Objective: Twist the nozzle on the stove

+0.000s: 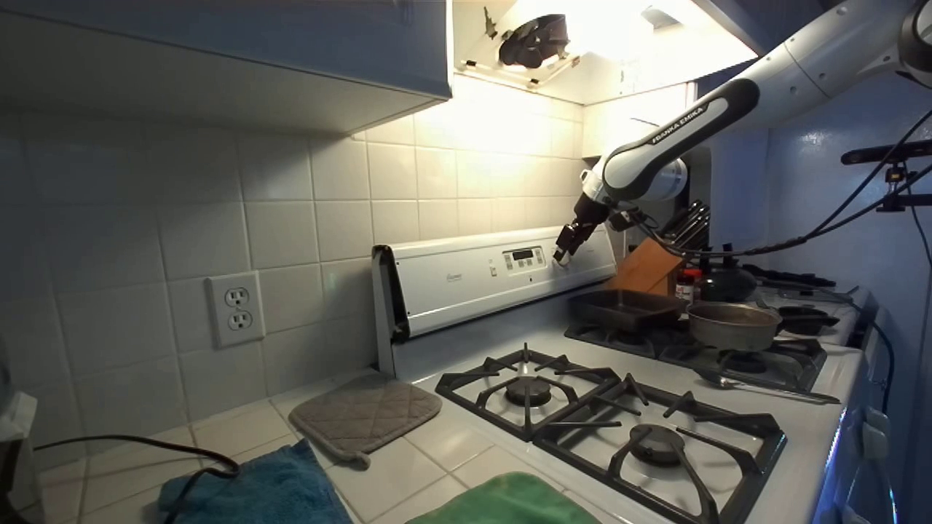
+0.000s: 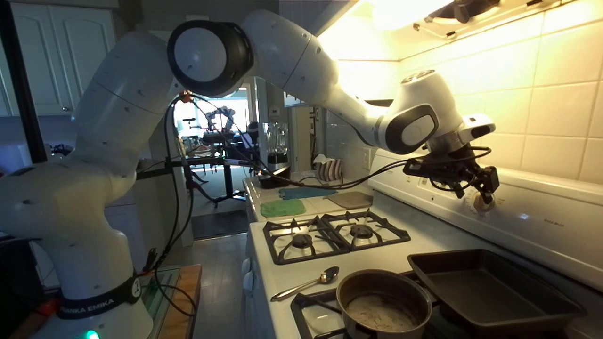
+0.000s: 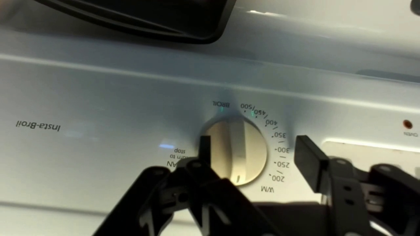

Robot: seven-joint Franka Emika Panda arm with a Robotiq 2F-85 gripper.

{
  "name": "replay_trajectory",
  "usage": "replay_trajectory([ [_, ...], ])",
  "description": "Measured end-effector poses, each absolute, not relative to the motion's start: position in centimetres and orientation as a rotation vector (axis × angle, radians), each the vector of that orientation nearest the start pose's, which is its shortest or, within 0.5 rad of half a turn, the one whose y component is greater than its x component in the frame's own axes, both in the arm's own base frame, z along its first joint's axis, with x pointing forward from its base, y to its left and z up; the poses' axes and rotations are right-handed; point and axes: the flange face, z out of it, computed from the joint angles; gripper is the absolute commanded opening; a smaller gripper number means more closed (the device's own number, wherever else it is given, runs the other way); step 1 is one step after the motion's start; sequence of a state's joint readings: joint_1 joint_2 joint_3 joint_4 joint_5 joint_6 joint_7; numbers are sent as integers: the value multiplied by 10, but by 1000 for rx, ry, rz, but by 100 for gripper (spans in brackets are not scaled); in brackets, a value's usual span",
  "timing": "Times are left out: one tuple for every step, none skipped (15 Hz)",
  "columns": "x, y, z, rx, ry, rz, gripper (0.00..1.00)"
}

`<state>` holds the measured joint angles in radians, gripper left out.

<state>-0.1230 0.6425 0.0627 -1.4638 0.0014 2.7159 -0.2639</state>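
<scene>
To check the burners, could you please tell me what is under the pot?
A black grate and part of a burner show under the pot; the pot covers the rest.

The gripper (image 3: 254, 154) looks matt; the metallic-looking knob (image 3: 238, 150) in front of it has a satin finish. The stove panel (image 3: 98, 157) facing the gripper is glossy. Near the gripper stands a wooden knife block (image 1: 648, 263), with a dull metal pan (image 2: 492, 287) lower down. Well apart from the gripper lie a shiny metal spoon (image 2: 311, 283) and a quilted cloth potholder (image 1: 364, 416).
</scene>
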Motion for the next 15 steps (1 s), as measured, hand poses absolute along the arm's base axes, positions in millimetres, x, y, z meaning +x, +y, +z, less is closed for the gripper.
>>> replay_trajectory([
  [760, -58, 376, -3046, -270, -965, 31],
  [760, -61, 377, -3047, -265, -967, 24],
  [760, -64, 378, -3049, -259, -969, 18],
  [760, -66, 378, -3050, -255, -971, 10],
  [760, -67, 379, -3050, -254, -972, 4],
  [760, -67, 379, -3050, -255, -970, 2],
  [760, -68, 380, -3052, -255, -969, 4],
  [759, -68, 381, -3053, -259, -964, 3],
  [759, -68, 381, -3054, -262, -963, 1],
  [759, -68, 382, -3055, -265, -956, 4],
  [759, -68, 382, -3056, -270, -955, 4],
  [759, -68, 382, -3057, -278, -955, 4],
  [759, -68, 382, -3059, -290, -955, 4],
  [759, -67, 382, -3061, -301, -954, 4],
  [759, -68, 382, -3063, -314, -953, 4],
])
